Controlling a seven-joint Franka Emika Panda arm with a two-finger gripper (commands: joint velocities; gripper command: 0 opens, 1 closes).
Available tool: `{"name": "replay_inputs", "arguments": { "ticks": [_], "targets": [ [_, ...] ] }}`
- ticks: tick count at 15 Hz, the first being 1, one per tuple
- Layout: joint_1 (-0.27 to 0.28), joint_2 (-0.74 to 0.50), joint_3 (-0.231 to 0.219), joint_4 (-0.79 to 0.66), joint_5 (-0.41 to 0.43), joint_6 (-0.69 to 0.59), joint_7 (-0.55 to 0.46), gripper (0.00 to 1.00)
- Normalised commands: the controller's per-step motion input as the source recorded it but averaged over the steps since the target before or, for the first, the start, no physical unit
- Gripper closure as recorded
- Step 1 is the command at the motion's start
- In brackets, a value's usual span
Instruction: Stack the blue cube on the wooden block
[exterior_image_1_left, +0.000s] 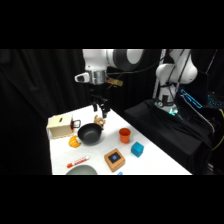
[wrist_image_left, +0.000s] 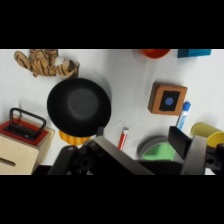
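Above the black bowl (exterior_image_1_left: 90, 133), the gripper (exterior_image_1_left: 101, 111) was held high over the white table (exterior_image_1_left: 150, 155), its fingers seen apart and closed on nothing in the wrist view. The blue cube (exterior_image_1_left: 137, 149) was found well to the right of the bowl, just past the orange cup (exterior_image_1_left: 124, 134). The wooden block (exterior_image_1_left: 114, 159) was spotted near the cube, apart from it, at the bowl's lower right.

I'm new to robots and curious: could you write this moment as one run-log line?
gripper: above black bowl, holding nothing | small teal-blue cube: on table, untouched | tan wooden block with dark blue centre: bare | stack: not started
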Motion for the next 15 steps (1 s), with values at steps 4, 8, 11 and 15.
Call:
{"name": "replay_inputs", "arguments": {
  "ticks": [4, 8, 11, 15],
  "targets": [
    [-0.005, -0.06, 0.031, -0.05, -0.063, -0.01, 0.08, 0.00],
    [0.044, -0.24, 0.052, -0.21, -0.126, 0.01, 0.21, 0.00],
    [0.073, -0.32, 0.069, -0.33, -0.101, 0.06, 0.28, 0.00],
    [0.083, -0.30, 0.080, -0.34, -0.036, 0.12, 0.26, 0.00]
  ]
}}
